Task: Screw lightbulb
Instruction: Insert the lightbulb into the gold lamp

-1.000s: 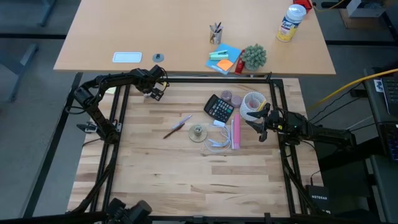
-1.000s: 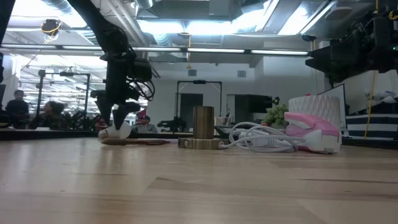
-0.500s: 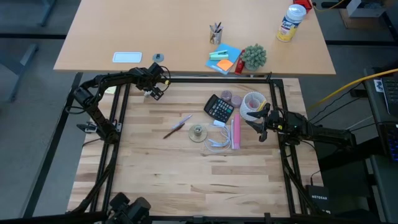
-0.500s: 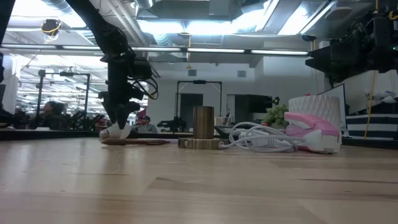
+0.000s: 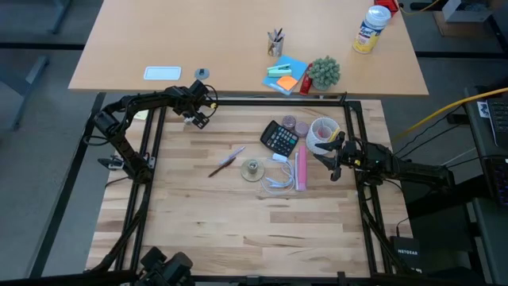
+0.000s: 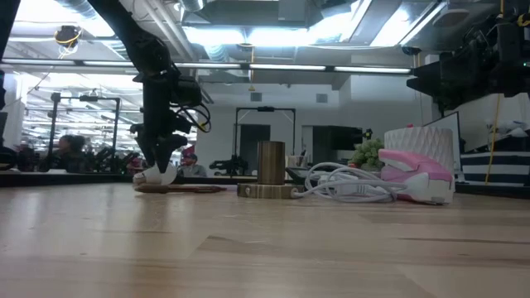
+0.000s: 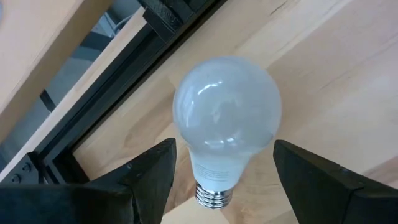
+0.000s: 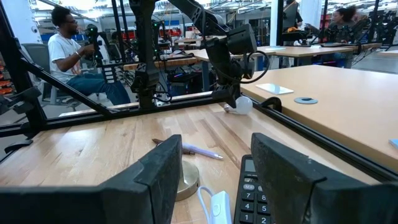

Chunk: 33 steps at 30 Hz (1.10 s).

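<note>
The wooden table (image 5: 238, 214) carried the lightbulb and the calculator. The left gripper (image 5: 197, 117) hung low over the table's far left corner, jaws spread wide on either side of the lightbulb (image 7: 225, 118) — not touching it. The bulb lay on the wood there, just beside the black frame rail (image 7: 180, 18). The right gripper (image 5: 333, 159) waited near the calculator (image 5: 279, 139), jaws open — holding nothing.

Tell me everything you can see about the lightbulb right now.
The lightbulb is a frosted-white rounded globe narrowing to a white neck and a short silvery threaded base. It lies on its side on the pale wooden table, at the far left corner near the black frame rail. The left end effector is open, one finger on each side of the neck, neither visibly pressing it. It looks intact and unlit.
</note>
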### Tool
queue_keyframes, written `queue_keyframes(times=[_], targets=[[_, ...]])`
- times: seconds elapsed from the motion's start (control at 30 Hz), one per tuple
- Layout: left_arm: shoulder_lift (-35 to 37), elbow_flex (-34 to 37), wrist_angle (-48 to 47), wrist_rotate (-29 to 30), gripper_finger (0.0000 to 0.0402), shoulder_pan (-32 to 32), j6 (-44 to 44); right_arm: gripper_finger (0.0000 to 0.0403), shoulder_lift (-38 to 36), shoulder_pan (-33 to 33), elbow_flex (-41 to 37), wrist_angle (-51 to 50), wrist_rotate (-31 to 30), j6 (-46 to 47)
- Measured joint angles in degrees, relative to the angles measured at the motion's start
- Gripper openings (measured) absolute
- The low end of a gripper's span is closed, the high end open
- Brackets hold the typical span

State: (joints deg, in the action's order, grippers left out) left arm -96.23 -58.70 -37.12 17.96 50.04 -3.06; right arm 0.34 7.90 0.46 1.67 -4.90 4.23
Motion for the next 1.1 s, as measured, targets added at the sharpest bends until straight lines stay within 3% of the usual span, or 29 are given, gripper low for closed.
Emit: queue_keyframes(times=[0.33, 0.77, 0.93, 1.1], targets=[[0.0, 0.87, 1.06, 0.0, 0.026, 0.0, -0.36, 0.0198, 0.0, 0.0, 0.0, 0.0, 0.0, -0.01], [-0.02, 8.53, 13.58, 0.2, 0.026, 0.0, -0.68, 0.0198, 0.02, 0.02, -0.01, 0.0, -0.01, -0.02], [-0.02, 8.63, 13.79, 0.2, 0.026, 0.0, -1.48, 0.0198, 0.01, 0.0, 0.01, 0.0, 0.01, 0.0], [-0.02, 8.63, 13.77, 0.2, 0.0236, 0.0, -1.48, 0.0198, 0.01, 0.01, 0.01, 0.0, 0.01, -0.01]])
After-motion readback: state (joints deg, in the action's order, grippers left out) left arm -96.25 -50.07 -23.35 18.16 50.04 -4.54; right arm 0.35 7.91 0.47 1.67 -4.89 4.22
